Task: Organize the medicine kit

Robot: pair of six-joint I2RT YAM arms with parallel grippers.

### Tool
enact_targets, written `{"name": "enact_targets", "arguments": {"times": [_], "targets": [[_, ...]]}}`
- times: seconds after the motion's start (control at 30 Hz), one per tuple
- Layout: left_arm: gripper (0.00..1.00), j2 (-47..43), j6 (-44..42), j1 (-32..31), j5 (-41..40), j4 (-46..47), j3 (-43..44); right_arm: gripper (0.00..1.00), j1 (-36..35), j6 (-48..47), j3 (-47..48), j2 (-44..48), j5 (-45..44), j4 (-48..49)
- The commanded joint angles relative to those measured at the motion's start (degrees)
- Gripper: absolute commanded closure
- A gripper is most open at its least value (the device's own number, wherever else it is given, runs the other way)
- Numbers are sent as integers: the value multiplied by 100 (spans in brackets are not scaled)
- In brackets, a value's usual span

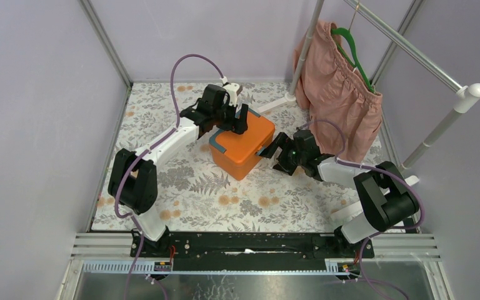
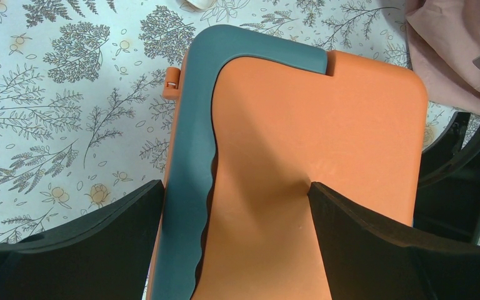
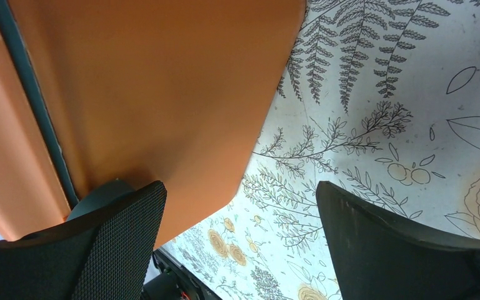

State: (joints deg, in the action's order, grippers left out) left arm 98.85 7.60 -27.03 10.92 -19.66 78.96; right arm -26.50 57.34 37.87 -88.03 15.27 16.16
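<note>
The medicine kit [image 1: 245, 147] is an orange box with teal trim, lying lid shut in the middle of the floral table. My left gripper [image 1: 222, 124] hovers open over its back left end. In the left wrist view the left gripper [image 2: 234, 194] spans the orange lid [image 2: 325, 125] and the teal trim [image 2: 190, 169], gripping nothing. My right gripper [image 1: 277, 156] is open at the box's right side. In the right wrist view the right gripper [image 3: 240, 194] has one finger by the kit's orange wall [image 3: 156, 94] and a teal latch [image 3: 100, 195]; the other is over the table.
A pink garment [image 1: 337, 94] hangs on a green hanger [image 1: 357, 53] from a metal rail [image 1: 412, 47] at the back right, just behind the right arm. The rail's upright [image 1: 306, 47] stands behind the box. Walls close in left, back and right.
</note>
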Motion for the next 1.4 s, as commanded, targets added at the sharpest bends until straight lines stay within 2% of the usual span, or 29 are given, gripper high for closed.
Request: {"name": "enact_targets", "arguments": {"times": [0.0,0.17,0.57,1.07,1.37], "targets": [[8,400,-144,-234,-97,-706,-163,0,-12,120,233,156,240,340],[8,448,-186,-293,-124,-742,-136,0,-6,90,511,356,240,55],[8,457,-223,-373,-118,-763,-137,0,-12,-270,1868,268,-129,-2109],[8,463,-251,-512,-138,-802,-118,0,-279,-175,2730,23,-99,-2910],[8,474,-250,-523,-126,-796,-113,0,-381,-106,2875,28,-71,-2945]]}}
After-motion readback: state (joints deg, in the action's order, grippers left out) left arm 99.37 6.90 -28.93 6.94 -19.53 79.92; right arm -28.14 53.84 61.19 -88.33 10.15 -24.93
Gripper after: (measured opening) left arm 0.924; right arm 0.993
